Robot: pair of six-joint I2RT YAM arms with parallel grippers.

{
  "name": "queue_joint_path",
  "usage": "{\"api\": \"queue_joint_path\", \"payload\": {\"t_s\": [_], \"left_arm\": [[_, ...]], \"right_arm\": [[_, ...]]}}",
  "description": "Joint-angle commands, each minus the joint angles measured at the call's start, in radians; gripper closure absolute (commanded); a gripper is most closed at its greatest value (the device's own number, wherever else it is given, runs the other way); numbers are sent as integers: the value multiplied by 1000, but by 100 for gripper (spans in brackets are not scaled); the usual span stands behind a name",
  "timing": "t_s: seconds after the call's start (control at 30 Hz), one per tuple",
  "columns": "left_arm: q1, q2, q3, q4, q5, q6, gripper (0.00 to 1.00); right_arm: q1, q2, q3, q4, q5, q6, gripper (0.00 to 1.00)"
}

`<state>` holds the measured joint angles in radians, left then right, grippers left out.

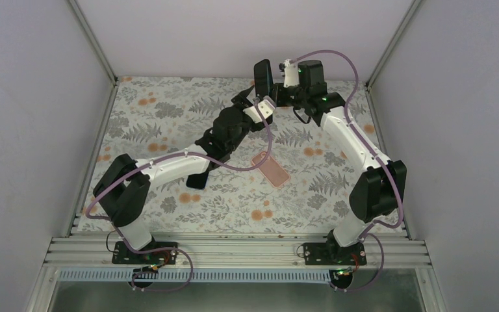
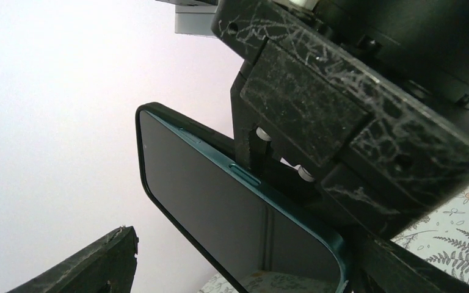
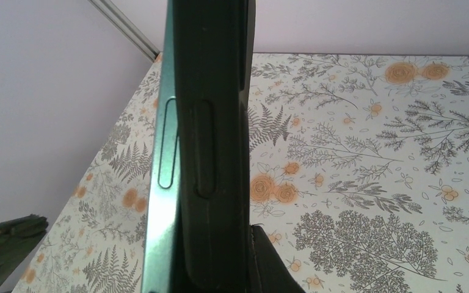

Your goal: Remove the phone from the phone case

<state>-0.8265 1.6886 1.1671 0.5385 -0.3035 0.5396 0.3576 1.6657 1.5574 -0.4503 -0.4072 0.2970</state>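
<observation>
Right tool (image 2: 262, 159) clamped on matte dark phone case (image 3: 214, 152), glossy teal-edged phone (image 2: 207, 207) half-out; left tool (image 2: 244, 268) apart.

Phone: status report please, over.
Right hand shut on phone, dark case on, held high. Left hand open beside it. Pink flat item lies on table.

Left claw (image 1: 258, 102) gaping wide; right claw (image 1: 274, 86) clamped, both raised
</observation>
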Motion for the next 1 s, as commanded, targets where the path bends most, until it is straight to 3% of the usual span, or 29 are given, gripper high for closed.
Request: {"api": "queue_joint_path", "payload": {"t_s": [0.0, 0.23, 0.47, 0.67, 0.97], "left_arm": [[14, 22, 1, 29, -21, 15, 16], [12, 69, -7, 141, -168, 72, 26], [7, 151, -82, 542, -356, 289, 26], [11, 221, -120, 797, -385, 426, 29], [8, 360, -98, 1079, -384, 630, 62]], "right_arm": [[-4, -34, 35, 40, -25, -2, 97], [-5, -28, 48, 31, -49, 1, 97], [-5, -33, 59, 17, -147, -6, 97], [-3, -25, 68, -27, -268, -37, 97], [-1, -42, 49, -61, -405, -86, 97]]}}
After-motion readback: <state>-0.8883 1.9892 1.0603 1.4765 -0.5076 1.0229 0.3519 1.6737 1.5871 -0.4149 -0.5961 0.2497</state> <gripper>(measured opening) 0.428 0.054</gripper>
